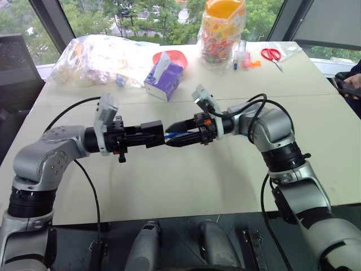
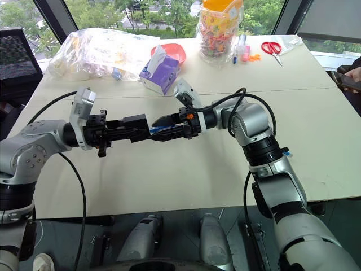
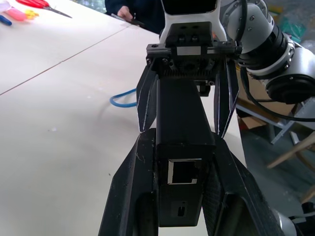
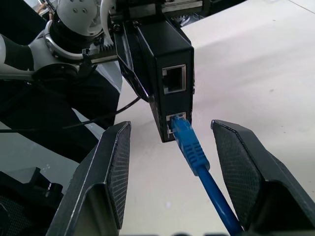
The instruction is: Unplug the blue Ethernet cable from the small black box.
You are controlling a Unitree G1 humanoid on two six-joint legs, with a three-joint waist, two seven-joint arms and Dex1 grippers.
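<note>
Left gripper [image 1: 148, 135] clamps box [image 4: 165, 73]. Right gripper [image 4: 170, 172] stands wide around blue cable [image 4: 194, 152], plug seated at the box's 6 o'clock port. Should close on the plug, depress latch, pull straight.

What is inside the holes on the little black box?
On the small black box, the lower port holds the blue Ethernet cable plug; the upper port looks empty. How deep the plug sits is hidden.
</note>
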